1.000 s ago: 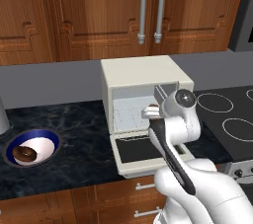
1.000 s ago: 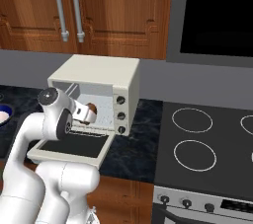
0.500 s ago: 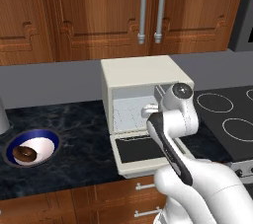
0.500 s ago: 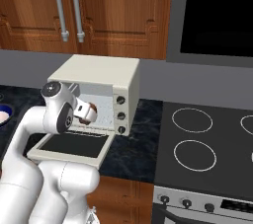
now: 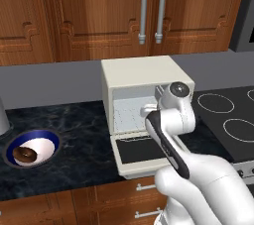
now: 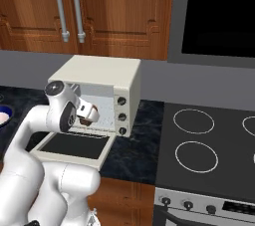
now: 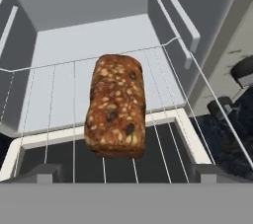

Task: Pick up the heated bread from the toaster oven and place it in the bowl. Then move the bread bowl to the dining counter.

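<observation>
seeded bread (image 7: 116,107) lying on the wire rack (image 7: 59,90) inside the open toaster oven (image 5: 141,85), just ahead of the fingers (image 7: 44,172), can't tell their state, donut (image 5: 24,153) sitting in blue bowl (image 5: 49,136) on the tabletop (image 5: 74,130)

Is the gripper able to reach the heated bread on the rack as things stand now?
Probably yes. The toaster oven door hangs open, the heated bread lies at the rack's front, and nothing stands between it and the gripper.
</observation>
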